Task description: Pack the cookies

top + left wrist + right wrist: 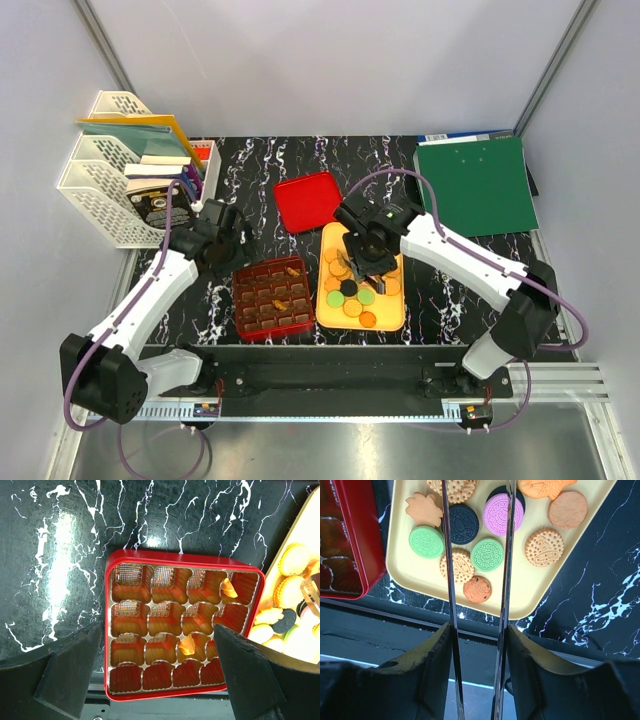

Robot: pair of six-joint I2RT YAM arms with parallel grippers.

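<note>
The cookies (487, 554), small round and flower-shaped biscuits in orange, green, pink and black, lie almost all on a flat yellow tray (530, 590). Two orange ones sit tilted in compartments of the red grid box (175, 558) just beside it. The right gripper (477, 630) is pressed onto a pair of thin metal tongs (448, 580). Their two blades stand apart and reach over the tray, near a pink cookie (497, 512) and a black cookie (463, 524). The left gripper (157, 680) hangs spread wide above the box and holds nothing.

The biscuits lie close, some touching, so a blade may push a neighbour aside. Smooth blades on a thin hard edge can let a biscuit slip during the carry, or crack it if the squeeze is too strong. The compartments are narrow, so a biscuit may land on a wall. The left arm over the box may also block the way.

The blade tips leave the top of the wrist view, and from above the gripper covers them. So I cannot tell whether they pinch anything, though probably nothing yet.
</note>
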